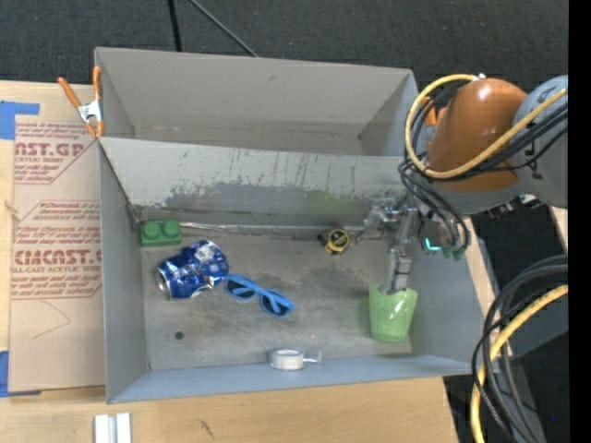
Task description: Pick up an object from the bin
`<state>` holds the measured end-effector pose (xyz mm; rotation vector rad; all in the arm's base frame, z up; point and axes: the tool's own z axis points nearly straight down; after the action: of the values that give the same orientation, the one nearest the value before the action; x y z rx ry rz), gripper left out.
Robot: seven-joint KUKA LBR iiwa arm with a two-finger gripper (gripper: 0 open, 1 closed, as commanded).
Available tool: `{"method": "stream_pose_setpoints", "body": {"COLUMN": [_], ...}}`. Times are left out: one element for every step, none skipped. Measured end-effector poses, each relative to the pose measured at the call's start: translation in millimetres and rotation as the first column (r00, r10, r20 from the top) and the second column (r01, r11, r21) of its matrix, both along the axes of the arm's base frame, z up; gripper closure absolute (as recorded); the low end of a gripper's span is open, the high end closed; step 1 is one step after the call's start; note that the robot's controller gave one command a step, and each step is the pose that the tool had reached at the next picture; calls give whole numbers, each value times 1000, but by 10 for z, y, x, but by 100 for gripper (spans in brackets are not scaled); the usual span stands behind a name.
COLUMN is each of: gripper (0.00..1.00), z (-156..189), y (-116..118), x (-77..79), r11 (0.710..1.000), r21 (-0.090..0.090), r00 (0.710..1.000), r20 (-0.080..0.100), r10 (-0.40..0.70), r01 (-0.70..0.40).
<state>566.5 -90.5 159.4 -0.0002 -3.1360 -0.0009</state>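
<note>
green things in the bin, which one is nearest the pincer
The pale green cup on the right, just at the pincer; the darker green block lies by the left wall.

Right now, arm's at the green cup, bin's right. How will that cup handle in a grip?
The green cup looks thin and see-through, so probably light and apt to flex when squeezed. It seems to lie on its side, so with a side nudge it would likely roll.
</note>
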Motion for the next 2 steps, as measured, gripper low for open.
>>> {"method": "stream_pose_setpoints", "body": {"gripper": [0,0], "z": [-847,-839], "y": [-625,-593], "x": [-665,-389], "r11": [992,924], "r21": [1,-5], "r00": [992,924], "r20": [-6,3], "r10": [124,382], "r01": [-124,-382]}}
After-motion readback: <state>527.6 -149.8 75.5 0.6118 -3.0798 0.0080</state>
